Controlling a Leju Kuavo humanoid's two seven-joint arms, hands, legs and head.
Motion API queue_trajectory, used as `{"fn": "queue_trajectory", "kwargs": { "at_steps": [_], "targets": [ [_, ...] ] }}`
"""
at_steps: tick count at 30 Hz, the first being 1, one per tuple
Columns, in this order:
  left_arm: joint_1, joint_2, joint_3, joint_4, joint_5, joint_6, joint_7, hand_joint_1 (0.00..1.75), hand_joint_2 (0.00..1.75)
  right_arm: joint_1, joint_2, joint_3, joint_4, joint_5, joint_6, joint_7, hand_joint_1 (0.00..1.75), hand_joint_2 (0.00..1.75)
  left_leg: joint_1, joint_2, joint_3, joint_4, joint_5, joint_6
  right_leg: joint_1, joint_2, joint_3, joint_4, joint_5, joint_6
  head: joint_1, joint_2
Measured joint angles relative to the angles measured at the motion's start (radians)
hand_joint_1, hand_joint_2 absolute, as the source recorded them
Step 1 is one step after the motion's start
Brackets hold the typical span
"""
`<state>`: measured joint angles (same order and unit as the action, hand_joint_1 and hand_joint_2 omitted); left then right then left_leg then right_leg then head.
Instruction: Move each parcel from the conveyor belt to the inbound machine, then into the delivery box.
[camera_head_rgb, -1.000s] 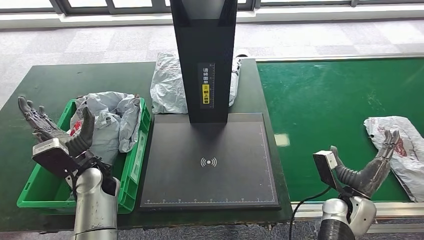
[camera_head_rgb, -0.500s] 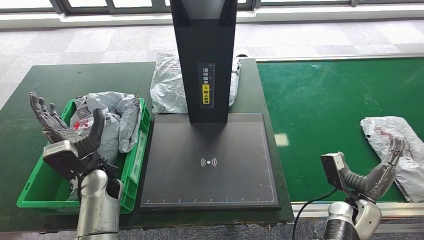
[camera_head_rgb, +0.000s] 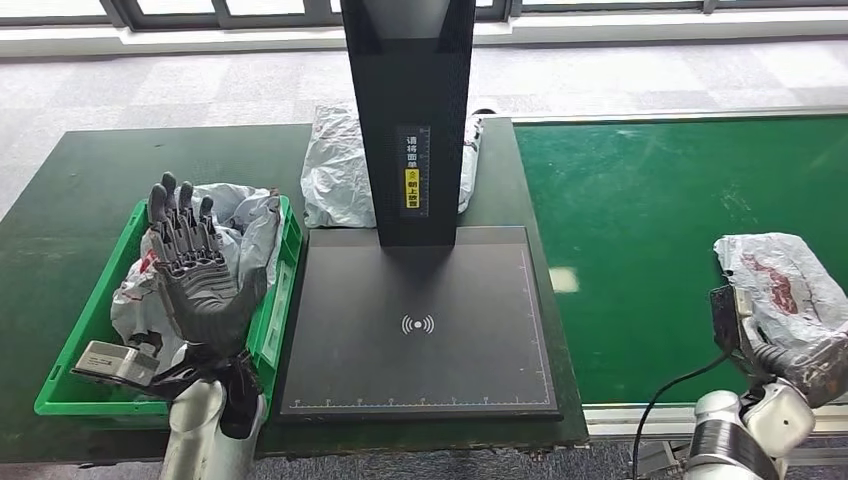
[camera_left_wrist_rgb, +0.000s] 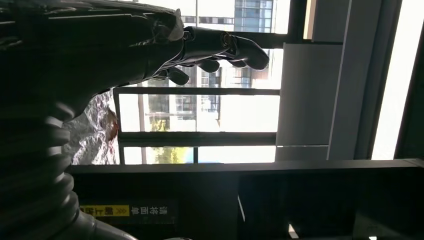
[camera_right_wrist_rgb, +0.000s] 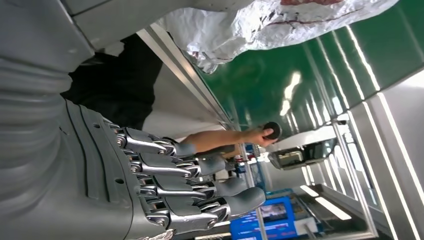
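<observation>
A crumpled grey parcel (camera_head_rgb: 775, 285) with red print lies on the green conveyor belt (camera_head_rgb: 650, 220) at the right. My right hand (camera_head_rgb: 815, 358) sits low at the parcel's near edge, partly over it. In the right wrist view the right hand (camera_right_wrist_rgb: 165, 185) has its fingers stretched and apart, holding nothing, with the parcel (camera_right_wrist_rgb: 280, 20) beside its thumb. My left hand (camera_head_rgb: 195, 265) is raised over the green delivery box (camera_head_rgb: 265, 330), fingers spread and empty; the left hand's fingers (camera_left_wrist_rgb: 215, 45) show dark against windows. The inbound machine's black scan plate (camera_head_rgb: 417, 325) lies bare.
Grey parcels (camera_head_rgb: 240, 215) fill the green box. Another grey parcel (camera_head_rgb: 335, 170) lies behind the machine's black column (camera_head_rgb: 410, 120). The dark green table (camera_head_rgb: 90, 170) extends left of the box. A person's arm (camera_right_wrist_rgb: 230, 140) shows far off in the right wrist view.
My left hand swung right from beside the box to above it and turned upright. My right hand moved right and lower, to the parcel's near edge, which now looks bunched up.
</observation>
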<state>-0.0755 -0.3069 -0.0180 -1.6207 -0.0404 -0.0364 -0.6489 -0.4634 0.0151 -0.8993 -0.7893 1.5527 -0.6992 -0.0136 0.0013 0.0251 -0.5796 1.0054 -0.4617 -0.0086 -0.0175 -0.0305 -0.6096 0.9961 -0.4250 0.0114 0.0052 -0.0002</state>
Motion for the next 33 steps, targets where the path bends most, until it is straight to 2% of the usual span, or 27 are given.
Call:
{"fn": "queue_trajectory", "kwargs": {
  "at_steps": [3, 13, 22, 24, 26, 29, 33],
  "targets": [
    [0.031, 0.004, -0.038, -0.026, 0.0, -0.004, 0.0, 0.0, 1.75, -0.028, -0.045, 0.052, 0.073, 0.0, 0.0, 0.075, 0.0, 1.75, 0.0, 0.0, 0.001, 0.0, 0.0, 0.0, 0.001, 0.0, 0.0, 0.0, 0.0, 0.0, 0.0, 0.0],
    [0.043, 0.008, -0.066, -0.057, 0.001, -0.005, 0.0, 0.0, 1.75, -0.06, -0.098, 0.102, 0.177, 0.0, 0.0, 0.102, 0.0, 1.75, 0.001, -0.002, 0.0, 0.0, 0.001, 0.0, 0.001, -0.002, 0.0, 0.0, 0.0, 0.0, 0.0, 0.0],
    [0.052, 0.01, -0.066, -0.04, 0.013, -0.026, 0.0, 0.0, 1.75, -0.106, -0.166, 0.17, 0.28, 0.001, -0.001, 0.227, 0.0, 1.75, 0.0, -0.002, 0.0, 0.0, 0.001, 0.0, 0.0, -0.003, 0.0, 0.0, 0.0, 0.0, 0.0, 0.0],
    [0.062, 0.011, -0.066, -0.038, 0.014, -0.03, 0.0, 0.0, 1.75, -0.118, -0.179, 0.191, 0.307, -0.01, 0.0, 0.212, 0.0, 1.75, 0.0, -0.002, 0.0, 0.0, 0.001, 0.0, 0.0, -0.002, 0.0, 0.0, 0.0, 0.0, 0.0, 0.0],
    [0.072, 0.011, -0.066, -0.038, 0.014, -0.035, 0.0, 0.0, 1.75, -0.133, -0.185, 0.2, 0.34, -0.045, 0.016, 0.155, 0.0, 1.75, 0.0, -0.002, 0.0, 0.0, 0.001, 0.0, 0.0, -0.002, 0.0, 0.0, 0.0, 0.0, 0.0, 0.0],
    [0.082, 0.012, -0.066, -0.037, 0.013, -0.044, 0.0, 0.0, 1.75, -0.151, -0.188, 0.199, 0.387, -0.11, 0.096, 0.071, 0.0, 1.75, 0.0, -0.002, 0.001, 0.0, 0.001, 0.0, 0.001, -0.003, 0.0, 0.0, 0.0, 0.0, 0.0, 0.0],
    [0.087, 0.012, -0.066, -0.031, 0.003, -0.048, 0.0, 0.0, 1.75, -0.154, -0.188, 0.198, 0.426, -0.118, 0.154, 0.077, 0.0, 1.75, 0.0, -0.003, 0.0, 0.0, 0.001, 0.0, 0.001, -0.003, 0.0, 0.0, 0.0, 0.0, 0.0, 0.0]
  ]
}}
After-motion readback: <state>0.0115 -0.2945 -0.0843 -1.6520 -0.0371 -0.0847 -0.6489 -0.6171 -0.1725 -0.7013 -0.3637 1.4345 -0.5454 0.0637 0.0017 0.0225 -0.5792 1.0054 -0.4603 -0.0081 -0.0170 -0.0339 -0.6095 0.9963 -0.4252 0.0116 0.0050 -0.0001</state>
